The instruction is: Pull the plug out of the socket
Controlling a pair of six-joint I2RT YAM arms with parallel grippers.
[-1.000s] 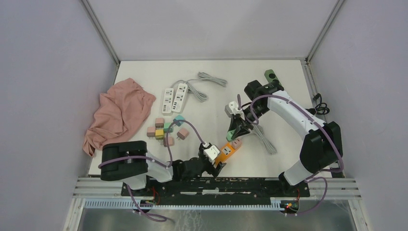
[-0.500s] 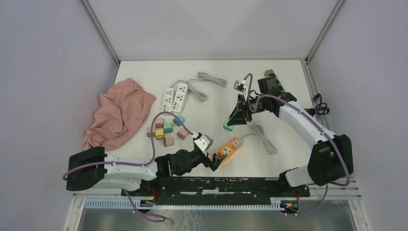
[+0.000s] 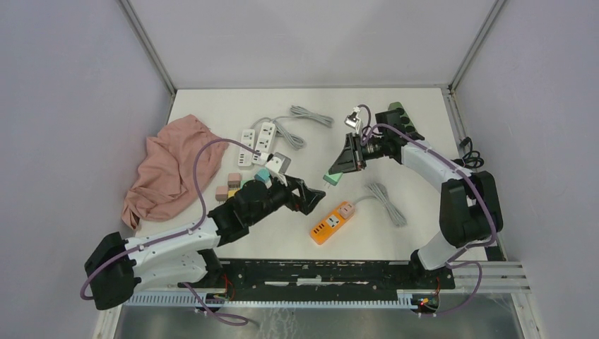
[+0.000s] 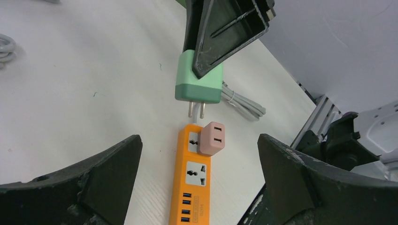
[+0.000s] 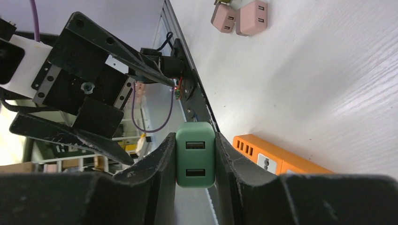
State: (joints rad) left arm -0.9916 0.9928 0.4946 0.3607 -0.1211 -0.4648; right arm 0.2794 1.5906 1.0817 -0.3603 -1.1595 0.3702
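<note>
The white surface [image 3: 395, 106] fills the enclosure floor. The left arm [image 3: 176, 244] is raised and stretched out, running from the near left corner on a diagonal toward the middle of the surface. Its left end effector [image 3: 311, 198] is spread wide with nothing between the fingers, and it faces the near middle. The right arm [image 3: 438, 166] rises from the near right corner, runs along the right edge, then bends back toward the centre with the wrist tilted down. Its right end effector [image 3: 337, 171] is pressed together on a green plug [image 3: 332, 178], pinching its two flat sides.

A crumpled pink cloth [image 3: 173, 169] sits against the left edge. The orange power strip [image 3: 330, 222] lies at an angle near the middle of the near edge, with its grey cord [image 3: 385, 201] trailing toward the right. A pink plug [image 3: 346, 209] is seated in the socket at its cord end.

The green plug is mint-coloured and blocky, and it is out of the strip, just beyond the strip's cord end toward the centre of the surface. In the left wrist view its two bare metal prongs point at the strip. The right wrist view shows two ports on its back face.
</note>
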